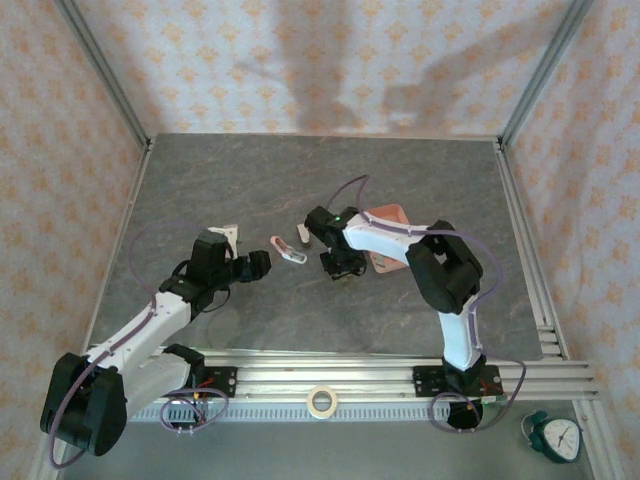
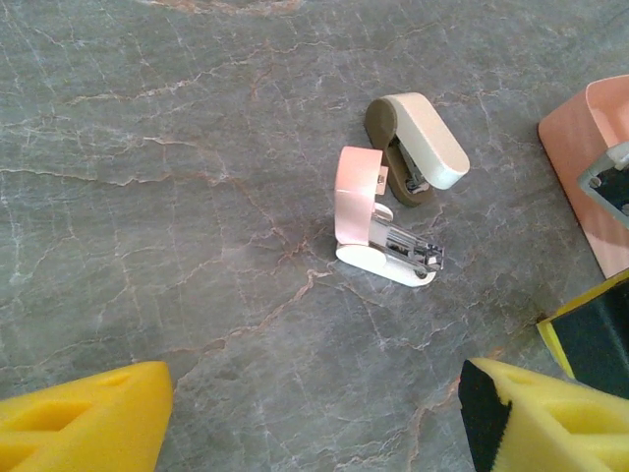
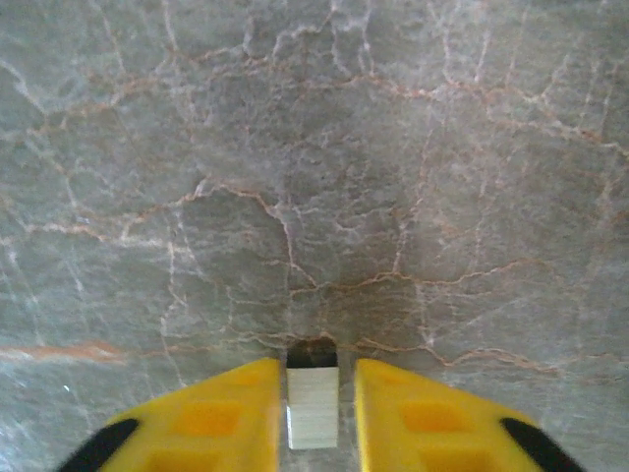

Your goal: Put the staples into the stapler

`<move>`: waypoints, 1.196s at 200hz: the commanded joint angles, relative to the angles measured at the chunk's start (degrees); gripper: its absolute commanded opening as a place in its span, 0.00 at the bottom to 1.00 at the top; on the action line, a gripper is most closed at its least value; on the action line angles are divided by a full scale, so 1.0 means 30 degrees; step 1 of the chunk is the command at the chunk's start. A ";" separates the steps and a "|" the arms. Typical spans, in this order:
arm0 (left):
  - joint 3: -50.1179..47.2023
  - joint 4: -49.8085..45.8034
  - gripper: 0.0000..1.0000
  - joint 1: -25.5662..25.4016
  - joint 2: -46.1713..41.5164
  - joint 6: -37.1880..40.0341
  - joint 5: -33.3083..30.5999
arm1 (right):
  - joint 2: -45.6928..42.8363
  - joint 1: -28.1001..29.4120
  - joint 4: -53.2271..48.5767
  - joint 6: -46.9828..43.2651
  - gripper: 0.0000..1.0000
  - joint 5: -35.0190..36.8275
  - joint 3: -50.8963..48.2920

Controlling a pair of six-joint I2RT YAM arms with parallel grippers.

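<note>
- left gripper (image 1: 261, 264): jaws spread wide, nothing between them. It hovers low at about 8 o'clock of the stapler. My read is that it is parked there to brace the body once loading starts.
- the stapler (image 2: 378, 221): on the table (image 1: 250, 180), mid-field between the two arms, touched by neither. The pink top is hinged up and back, so the metal channel (image 2: 408, 251) lies exposed on the white base. That is the pose loading needs. Channel mouth points to about 4 o'clock in the left wrist view.
- second stapler (image 2: 418, 143): white over brown, just beside the pink one at about 1 o'clock. Looks like a distractor, and close enough to get bumped on approach.
- right gripper (image 3: 314, 379): opening around the staples (image 3: 313, 405), a pale ribbed strip lying loose lengthwise between the pads. A thin gap shows on one side, so I wouldn't call it gripped. In the top view it sits at about 4 o'clock of the stapler, apart from it.
- Next step, as I judge it: line the strip up with the channel axis, then slide it in.
- pink tray (image 2: 585, 147): at about 1 o'clock of the right gripper, partly under that arm.
</note>
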 commanded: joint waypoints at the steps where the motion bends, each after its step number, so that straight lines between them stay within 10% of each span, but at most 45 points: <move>1: -0.0315 -0.0286 0.78 -0.0039 -0.0212 0.0099 -0.0571 | 0.0023 -0.0121 -0.1879 -0.1011 0.36 0.0451 0.1184; 239: -0.0378 0.0139 0.78 -0.0039 0.0126 -0.0308 -0.0534 | 0.1758 -0.1111 -0.3242 -0.1147 0.30 -0.2433 0.3004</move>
